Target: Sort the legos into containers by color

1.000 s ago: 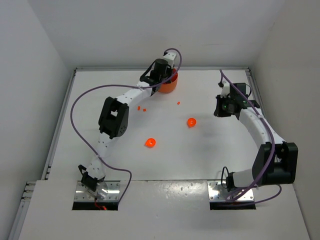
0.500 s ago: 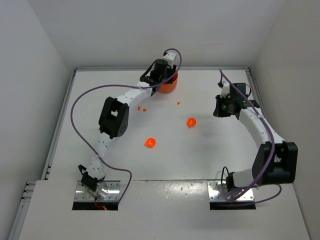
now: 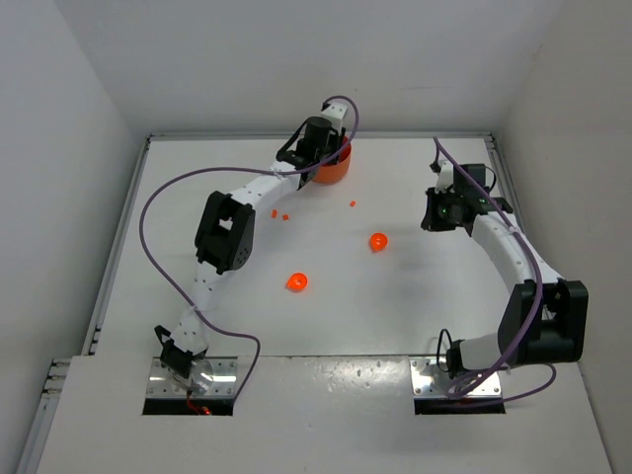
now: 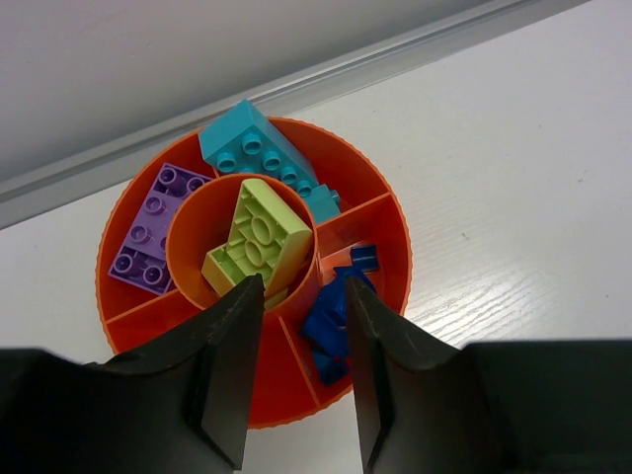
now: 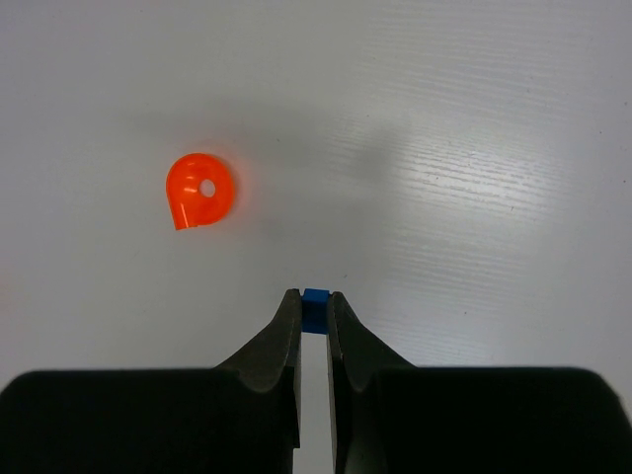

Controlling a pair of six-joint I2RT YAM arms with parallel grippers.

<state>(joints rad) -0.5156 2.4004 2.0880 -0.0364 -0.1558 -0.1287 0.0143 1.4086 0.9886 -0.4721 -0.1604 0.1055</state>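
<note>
The round orange dish (image 4: 390,212) stands at the table's far edge, also in the top view (image 3: 336,166). It holds a lime green brick (image 4: 259,237) in the centre cup, a purple brick (image 4: 148,227), a cyan brick (image 4: 262,153) and blue pieces (image 4: 334,321). My left gripper (image 4: 301,296) hangs open and empty above the dish. My right gripper (image 5: 314,299) is shut on a small blue lego (image 5: 314,306) above the table at the right (image 3: 439,212). Two rounded orange pieces (image 3: 378,241) (image 3: 297,282) lie mid-table; one shows in the right wrist view (image 5: 198,189).
Tiny orange bits lie on the table near the dish (image 3: 277,212) (image 3: 352,203). A wall and metal rail run just behind the dish (image 4: 296,84). Purple cables loop off both arms.
</note>
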